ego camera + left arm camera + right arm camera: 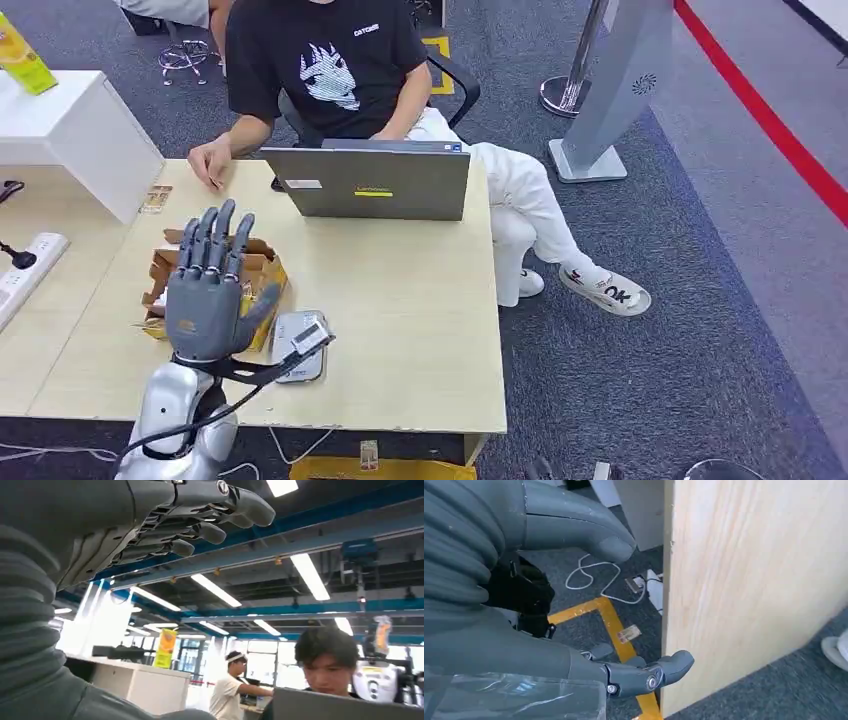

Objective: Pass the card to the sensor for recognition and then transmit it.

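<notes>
My left hand (208,285) is raised above the table's near left part, fingers straight up and spread, holding nothing. The left wrist view shows its fingers (200,515) stretched out against the ceiling, nothing in them. Just right of that wrist, a grey rounded sensor (290,330) lies flat on the table, partly covered by the wrist's black bracket. I cannot make out a card on it. My right hand (624,610) hangs low beside the table's wooden side panel (749,580), thumb and fingers apart with nothing between them. A clear film (524,700) lies against that hand.
An open cardboard box (262,272) sits behind my left hand. A small card-like item (155,198) lies at the far left. A person (330,70) sits opposite behind a grey laptop (375,182), one hand (210,160) on the table. Cables (594,575) and yellow floor tape (614,625) lie below.
</notes>
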{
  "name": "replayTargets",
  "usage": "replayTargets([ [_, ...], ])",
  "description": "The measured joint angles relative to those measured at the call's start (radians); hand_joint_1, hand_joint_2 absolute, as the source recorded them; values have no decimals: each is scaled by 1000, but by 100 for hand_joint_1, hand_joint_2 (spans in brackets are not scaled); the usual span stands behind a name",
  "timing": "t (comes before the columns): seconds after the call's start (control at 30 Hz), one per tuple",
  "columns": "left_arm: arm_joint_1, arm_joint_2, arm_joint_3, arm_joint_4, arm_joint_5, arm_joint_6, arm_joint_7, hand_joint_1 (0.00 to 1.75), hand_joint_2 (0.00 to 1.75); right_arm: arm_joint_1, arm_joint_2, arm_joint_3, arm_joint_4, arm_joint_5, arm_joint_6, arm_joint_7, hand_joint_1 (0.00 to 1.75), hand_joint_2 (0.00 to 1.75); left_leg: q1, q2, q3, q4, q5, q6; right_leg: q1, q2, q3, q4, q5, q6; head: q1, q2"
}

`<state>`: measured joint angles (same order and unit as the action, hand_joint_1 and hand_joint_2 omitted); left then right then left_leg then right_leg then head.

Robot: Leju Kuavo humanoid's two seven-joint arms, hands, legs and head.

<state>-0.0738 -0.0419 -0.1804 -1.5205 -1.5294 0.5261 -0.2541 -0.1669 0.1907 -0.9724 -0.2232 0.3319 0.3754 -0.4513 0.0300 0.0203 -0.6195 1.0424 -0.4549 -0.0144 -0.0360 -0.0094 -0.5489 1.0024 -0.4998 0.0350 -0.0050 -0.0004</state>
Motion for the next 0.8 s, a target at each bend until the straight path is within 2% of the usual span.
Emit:
replayTargets([
  [0.23, 36, -2, -37, -38, -3, 0, 3, 0, 175, 4, -2, -3, -1, -2, 0, 0, 0, 175, 0, 0, 0, 0, 0, 0, 0, 0, 0, 0, 0, 0, 0, 0],
  [0.27, 38, -2, -39, -40, 1, -8, 10, 0, 175, 4, -2, -3, -1, -5, 0, -2, 0, 175, 0, 0, 0, 0, 0, 0, 0, 0, 0, 0, 0, 0, 0, 0],
  [0.37, 62, -3, -37, -38, 52, -84, 65, 0, 175, 5, -3, -13, -1, -21, 2, -14, 0, 175, 0, 0, 0, 0, 0, 0, 0, 0, 0, 0, 0, 0, 0, 0],
  [0.4, 71, -1, -32, -24, 53, -83, 69, 0, 175, 8, -5, -17, -2, -21, 3, -16, 0, 175, 0, 0, 0, 0, 0, 0, 0, 0, 0, 0, 0, 0, -1, 0],
  [0.57, 49, 40, 2, 240, -3, -53, 87, 0, 175, 15, -13, -27, -4, -19, 14, -12, 0, 175, 0, 0, 0, 0, 0, 0, 0, -1, 0, 0, -1, -1, 0, 0],
  [0.8, 23, 52, 4, 346, -10, -52, 92, 0, 175, 15, -13, -27, -4, -19, 16, -10, 0, 175, 0, -1, 0, 0, 0, 0, 0, -1, 1, 0, -1, -1, 0, 0],
])
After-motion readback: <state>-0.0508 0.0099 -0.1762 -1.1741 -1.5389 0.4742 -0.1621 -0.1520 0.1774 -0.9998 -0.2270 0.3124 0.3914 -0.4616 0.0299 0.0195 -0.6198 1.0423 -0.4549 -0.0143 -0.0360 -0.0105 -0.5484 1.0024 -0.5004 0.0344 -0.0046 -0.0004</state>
